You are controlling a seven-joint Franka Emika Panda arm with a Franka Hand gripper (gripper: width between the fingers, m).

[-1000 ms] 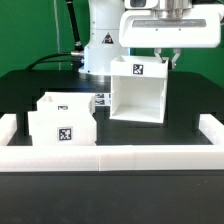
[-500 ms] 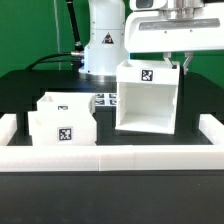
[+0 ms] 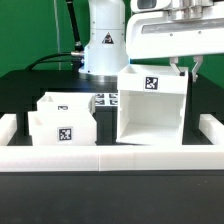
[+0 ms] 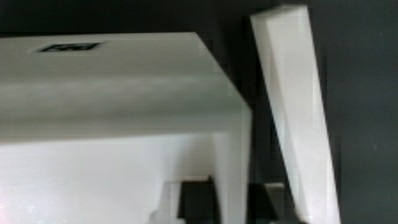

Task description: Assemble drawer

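At the exterior view's right, the gripper (image 3: 187, 68) reaches straight down from above, its fingers closed narrowly on the housing's (image 3: 150, 110) upper side wall, probably to drag or turn it into place. The housing's open face looks toward the camera. Both trays (image 3: 62, 122) wait beside it on the surface (image 3: 104, 132).

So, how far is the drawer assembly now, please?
Done: nothing joined yet; the tall white plastic box housing is empty. In hand: the hand grips its side wall at the top edge. Left: the small white open-top trays stand apart at the exterior view's left and must still go in.
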